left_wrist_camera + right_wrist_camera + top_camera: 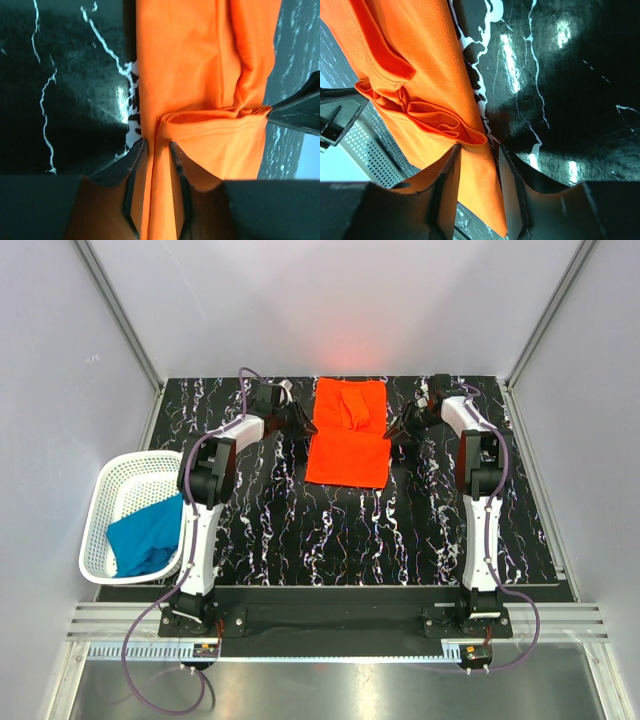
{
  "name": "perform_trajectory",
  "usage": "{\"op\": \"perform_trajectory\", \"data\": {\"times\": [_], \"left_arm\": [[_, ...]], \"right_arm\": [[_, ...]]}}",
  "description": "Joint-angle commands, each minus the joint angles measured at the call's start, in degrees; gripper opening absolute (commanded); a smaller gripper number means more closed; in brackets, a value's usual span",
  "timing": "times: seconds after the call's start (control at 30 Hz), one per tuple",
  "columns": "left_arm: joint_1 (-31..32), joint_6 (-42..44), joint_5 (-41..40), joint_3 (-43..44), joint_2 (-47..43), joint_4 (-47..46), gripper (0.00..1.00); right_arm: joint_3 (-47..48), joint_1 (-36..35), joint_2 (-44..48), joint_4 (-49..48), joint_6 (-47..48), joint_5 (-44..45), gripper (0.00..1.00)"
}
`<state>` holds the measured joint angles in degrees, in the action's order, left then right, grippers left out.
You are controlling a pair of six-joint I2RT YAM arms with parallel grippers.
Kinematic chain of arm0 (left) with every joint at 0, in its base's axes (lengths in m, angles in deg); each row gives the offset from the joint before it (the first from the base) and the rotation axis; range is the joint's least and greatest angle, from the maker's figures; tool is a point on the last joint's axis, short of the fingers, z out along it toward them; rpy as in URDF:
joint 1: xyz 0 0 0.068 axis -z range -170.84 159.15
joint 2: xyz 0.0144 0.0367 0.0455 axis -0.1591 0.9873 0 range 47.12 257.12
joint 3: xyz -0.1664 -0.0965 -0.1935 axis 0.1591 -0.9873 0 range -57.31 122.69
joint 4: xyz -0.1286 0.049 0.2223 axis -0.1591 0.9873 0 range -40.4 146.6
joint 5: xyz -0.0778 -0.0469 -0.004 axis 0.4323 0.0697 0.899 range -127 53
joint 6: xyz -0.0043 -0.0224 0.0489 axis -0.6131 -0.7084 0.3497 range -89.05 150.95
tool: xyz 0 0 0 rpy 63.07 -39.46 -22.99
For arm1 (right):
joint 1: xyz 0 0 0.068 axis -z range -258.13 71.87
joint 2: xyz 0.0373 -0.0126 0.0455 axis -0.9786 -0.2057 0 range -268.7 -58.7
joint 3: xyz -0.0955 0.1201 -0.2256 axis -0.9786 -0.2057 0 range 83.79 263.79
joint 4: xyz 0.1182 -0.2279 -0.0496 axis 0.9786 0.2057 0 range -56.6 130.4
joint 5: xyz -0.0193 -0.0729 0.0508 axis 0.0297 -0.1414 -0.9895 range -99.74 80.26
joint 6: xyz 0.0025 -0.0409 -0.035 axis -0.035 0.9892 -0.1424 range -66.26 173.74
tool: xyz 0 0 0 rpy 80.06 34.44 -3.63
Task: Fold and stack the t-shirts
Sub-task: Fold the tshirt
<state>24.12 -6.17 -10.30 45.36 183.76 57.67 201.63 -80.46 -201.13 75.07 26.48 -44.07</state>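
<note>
Bright, even overhead light fills the top view, where the bright orange-red cloth t-shirt (348, 445) throws a faint reddish glow onto the white back wall (350, 340). In both wrist views the glossy black, white-veined tabletop (580, 125) shows white glare patches. The dark end effector fingers (127, 175) nearest the lens are soft and shadowed.

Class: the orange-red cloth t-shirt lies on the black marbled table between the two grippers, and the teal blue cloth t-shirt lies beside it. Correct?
No. The teal blue cloth t-shirt lies in the white plastic mesh basket at the left; the top external view shows it.
</note>
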Motion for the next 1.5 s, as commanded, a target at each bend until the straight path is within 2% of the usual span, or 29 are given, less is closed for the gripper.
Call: {"op": "perform_trajectory", "data": {"times": [0.0,0.13,0.53,0.87,0.9,0.97,1.0,1.07,1.17,1.33,1.37,1.47], "left_arm": [[-0.02,-2.68,-0.07,2.36,-0.85,-6.23,0.3],[0.07,-4.1,0.37,4.55,0.47,-6.85,0.38],[0.16,-5.06,0.55,4.55,2.49,-7.28,0.37],[0.07,-5.15,0.9,3.59,3.11,-6.32,0.48],[0.16,-5.06,1.07,3.67,3.11,-6.49,0.46],[0.07,-5.06,1.51,4.02,3.28,-6.58,0.34],[0.16,-5.06,1.69,4.2,3.28,-6.67,0.25],[0.16,-5.06,2.04,5.07,3.2,-6.58,0.17],[-0.11,-5.15,1.95,5.96,2.5,-6.14,0.0],[-0.72,-5.68,2.04,6.66,0.91,-5.26,0.0],[-0.98,-5.85,2.3,6.4,0.48,-5.35,0.0],[-1.69,-5.68,1.61,4.56,-2.16,-5.09,0.0]], "right_arm": [[1.51,0.22,-1.71,-0.54,-0.24,0.31,0.43],[1.25,0.13,-1.71,-0.63,-0.33,0.05,0.43],[1.78,0.13,-2.15,-0.62,-0.59,-1.09,0.42],[2.13,0.22,-1.97,-0.63,-1.12,-1.53,0.42],[2.13,0.22,-2.06,-0.63,-1.38,-1.53,0.42],[2.48,0.22,-2.06,-0.71,-1.56,-1.79,0.42],[2.65,0.22,-2.06,-0.71,-1.82,-1.8,0.41],[3.27,0.22,-1.8,-0.71,-2.0,-1.62,0.4],[4.06,0.22,-1.27,-0.8,-2.35,-1.71,0.29],[4.77,0.22,0.31,-0.63,-2.97,-2.06,0.1],[4.85,0.22,0.66,-0.71,-3.23,-2.15,0.03],[5.03,0.22,1.89,-0.63,-3.5,-2.76,0.0]]}}
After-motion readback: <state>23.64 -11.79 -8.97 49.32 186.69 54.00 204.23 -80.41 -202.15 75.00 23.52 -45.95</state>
